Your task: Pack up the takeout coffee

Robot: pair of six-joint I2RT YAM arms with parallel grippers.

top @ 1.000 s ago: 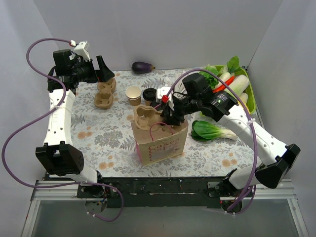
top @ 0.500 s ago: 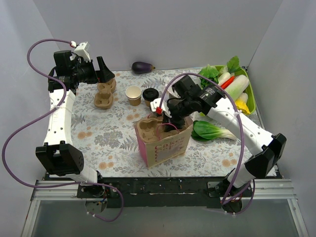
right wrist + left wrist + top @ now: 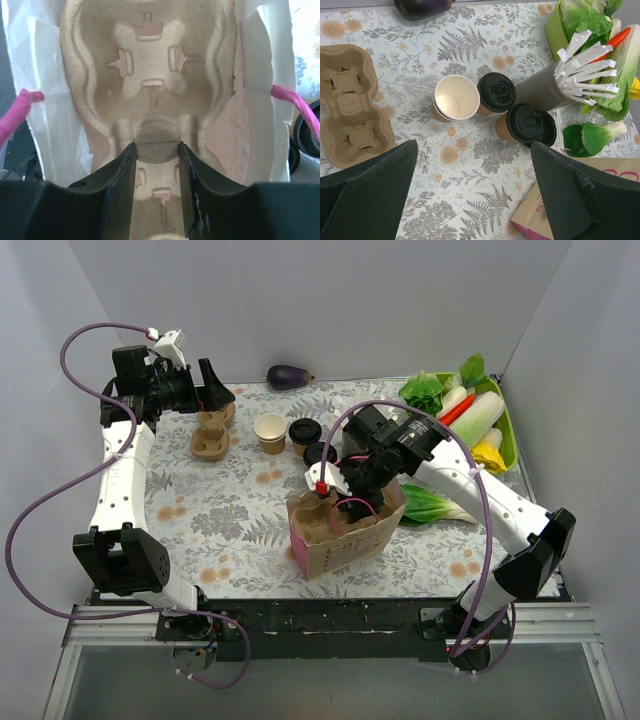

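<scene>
Right gripper (image 3: pixel 156 165) is clamped on the middle ridge of the pulp carrier (image 3: pixel 150 75), one finger on each side. That carrier sits down inside the open paper bag (image 3: pixel 265 75), the one with the pink handles.

Left gripper (image 3: pixel 472 150) is spread wide with nothing in it. It hangs over the far left of the table (image 3: pixel 470 45), near a second carrier (image 3: pixel 350 115) lying flat on the flowery top.

Takeout coffee isn't in the bag. Two kraft cups with black lids stand on the table behind it. First lidded cup (image 3: pixel 496 92) touches an open cup (image 3: pixel 455 97) that has no lid. Second lidded cup (image 3: pixel 531 125) is just beside the first and closer to the bag. Grey cup of white sticks (image 3: pixel 545 87) is just to the right of both.
</scene>
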